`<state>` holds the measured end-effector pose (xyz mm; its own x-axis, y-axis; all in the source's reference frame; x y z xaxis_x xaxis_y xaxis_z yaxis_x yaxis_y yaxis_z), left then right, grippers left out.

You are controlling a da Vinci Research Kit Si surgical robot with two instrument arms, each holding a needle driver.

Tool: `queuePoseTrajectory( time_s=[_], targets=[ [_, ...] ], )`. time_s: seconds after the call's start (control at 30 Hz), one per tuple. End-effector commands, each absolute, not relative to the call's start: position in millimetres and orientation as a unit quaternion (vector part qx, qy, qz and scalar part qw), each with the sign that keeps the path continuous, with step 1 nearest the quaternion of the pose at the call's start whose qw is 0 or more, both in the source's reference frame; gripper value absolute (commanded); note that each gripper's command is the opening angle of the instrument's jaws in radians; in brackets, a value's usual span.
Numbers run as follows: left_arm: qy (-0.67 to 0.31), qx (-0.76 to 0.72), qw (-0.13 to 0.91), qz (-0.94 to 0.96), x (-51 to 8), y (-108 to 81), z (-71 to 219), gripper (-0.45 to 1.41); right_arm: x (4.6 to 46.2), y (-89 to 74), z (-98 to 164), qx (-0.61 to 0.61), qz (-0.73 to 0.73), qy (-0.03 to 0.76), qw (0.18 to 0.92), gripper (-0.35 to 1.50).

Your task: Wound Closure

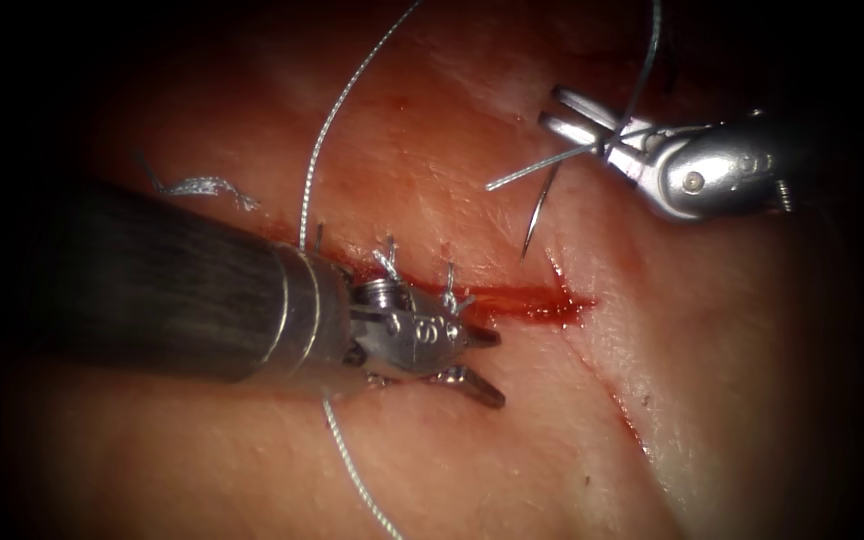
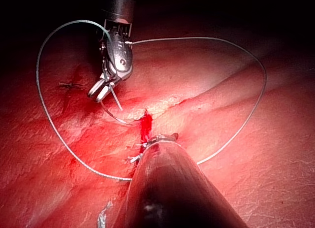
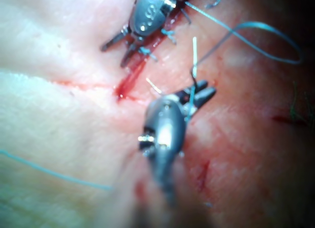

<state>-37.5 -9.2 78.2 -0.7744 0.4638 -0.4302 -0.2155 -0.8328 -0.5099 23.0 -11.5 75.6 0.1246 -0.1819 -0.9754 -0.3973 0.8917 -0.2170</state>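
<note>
Right gripper (image 1: pixel 574 112), the silver wristed needle driver entering from the endoscope view's right, hovers above and to the right of the cut with its jaws clamped on the thin curved steel needle (image 1: pixel 540 212). The grip is near the needle's trailing end, just where the grey braided thread (image 1: pixel 324 130) joins. The needle hangs free above the pale pork-belly tissue (image 1: pixel 432 470), its point aimed down toward the right side of the cut; it is not in the tissue.

Left gripper (image 1: pixel 487 362), on its dark shaft, rests low beside the red, fluid-filled cut (image 1: pixel 537 302) with its jaws parted and nothing between them. Short knotted thread ends (image 1: pixel 389 262) stand along the closed stretch to the left, and a frayed cut end of thread (image 1: pixel 202 186) lies further left.

Judging from this, the needle is being readied for another stitch at the still-open part of the cut. That would call for a firmer hold further along the curve and a point set square to the tissue edge.

Small engraved marks on each tool's wrist can be seen.
</note>
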Motion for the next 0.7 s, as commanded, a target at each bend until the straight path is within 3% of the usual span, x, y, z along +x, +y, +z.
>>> queuePoseTrajectory(
  time_s=[0.03, 0.7],
  targets=[
    [-0.222, -0.281, 0.185, 0.915, -38.0, -9.2, 78.7, 0.19, 23.9, -11.6, 76.2, -0.23, 0.073, 0.654, 0.717, -0.35],
    [-0.227, -0.28, 0.188, 0.913, -37.6, -9.2, 78.0, 0.15, 24.7, -12.3, 75.6, -0.287, 0.092, 0.629, 0.717, -0.35]
  ],
)
